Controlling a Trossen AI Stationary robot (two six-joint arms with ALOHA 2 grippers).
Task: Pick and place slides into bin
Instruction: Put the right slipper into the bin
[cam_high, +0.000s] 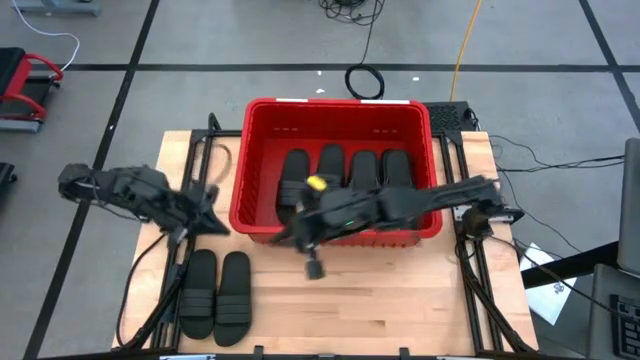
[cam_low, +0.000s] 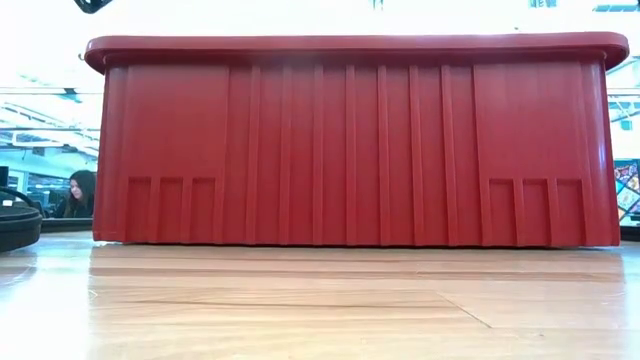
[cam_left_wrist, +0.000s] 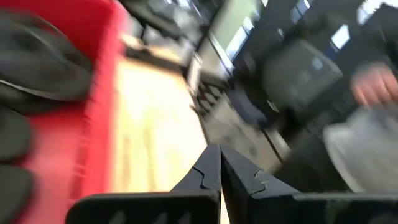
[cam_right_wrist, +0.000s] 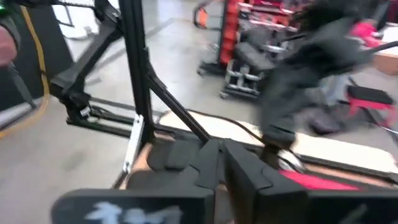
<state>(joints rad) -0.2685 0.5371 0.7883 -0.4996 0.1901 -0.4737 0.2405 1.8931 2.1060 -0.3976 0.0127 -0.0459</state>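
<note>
Four slides (cam_high: 345, 170) abreast in bin (cam_high: 262, 118), long axes front-to-back; two (cam_high: 216, 292) outside, same orientation. Both end effectors (cam_left_wrist: 219, 167) (cam_right_wrist: 217, 163) clenched, empty.

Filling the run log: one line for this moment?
bin: four slides inside | table: two slides | left end effector: shut, empty | right end effector: shut, empty

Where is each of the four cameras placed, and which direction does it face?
High: above, facing down; bin, slides, both arms.
Low: at tabletop height, facing the bin wall; no arm.
Left wrist: behind the shut left tool, facing bin and room.
Right wrist: behind the shut right tool, facing the frame and room.
Shared: the red bin.
</note>
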